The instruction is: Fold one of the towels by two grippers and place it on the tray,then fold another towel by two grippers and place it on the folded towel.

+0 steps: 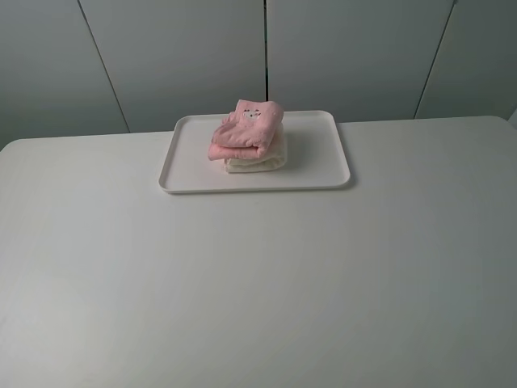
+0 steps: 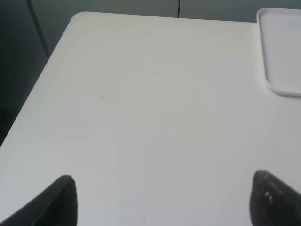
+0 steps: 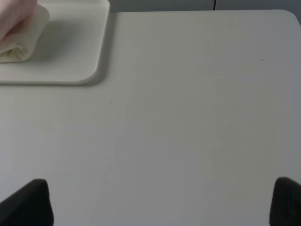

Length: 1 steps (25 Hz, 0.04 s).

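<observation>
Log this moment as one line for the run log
stage: both towels stacked | pink towel folded on white towel | on tray | left gripper open, empty | right gripper open, empty

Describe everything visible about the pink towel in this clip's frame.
The pink towel is folded into a thick, soft bundle of terry-like cloth, with a small pale animal patch on its top face. It lies on a folded white towel, slightly askew and overhanging it toward the left. Both sit in the middle of the white tray. No gripper touches it.
</observation>
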Tool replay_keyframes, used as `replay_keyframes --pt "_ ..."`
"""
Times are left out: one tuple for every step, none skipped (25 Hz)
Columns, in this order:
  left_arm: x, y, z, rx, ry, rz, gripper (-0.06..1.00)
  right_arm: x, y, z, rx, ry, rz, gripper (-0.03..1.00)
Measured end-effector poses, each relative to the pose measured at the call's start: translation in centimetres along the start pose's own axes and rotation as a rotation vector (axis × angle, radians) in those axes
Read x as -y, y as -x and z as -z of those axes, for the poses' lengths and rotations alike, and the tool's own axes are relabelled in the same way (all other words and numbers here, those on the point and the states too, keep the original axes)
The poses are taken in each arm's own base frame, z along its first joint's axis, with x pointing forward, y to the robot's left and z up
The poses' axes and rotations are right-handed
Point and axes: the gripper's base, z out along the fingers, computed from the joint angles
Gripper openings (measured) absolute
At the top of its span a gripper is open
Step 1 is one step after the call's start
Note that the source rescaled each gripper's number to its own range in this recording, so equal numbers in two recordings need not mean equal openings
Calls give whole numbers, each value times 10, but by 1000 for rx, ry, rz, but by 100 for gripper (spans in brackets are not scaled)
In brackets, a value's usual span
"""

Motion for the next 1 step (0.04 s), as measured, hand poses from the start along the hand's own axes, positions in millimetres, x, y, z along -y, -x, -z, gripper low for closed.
replay_keyframes --pt "0 0 0 0 0 0 96 0 0 0 0 4 11 100"
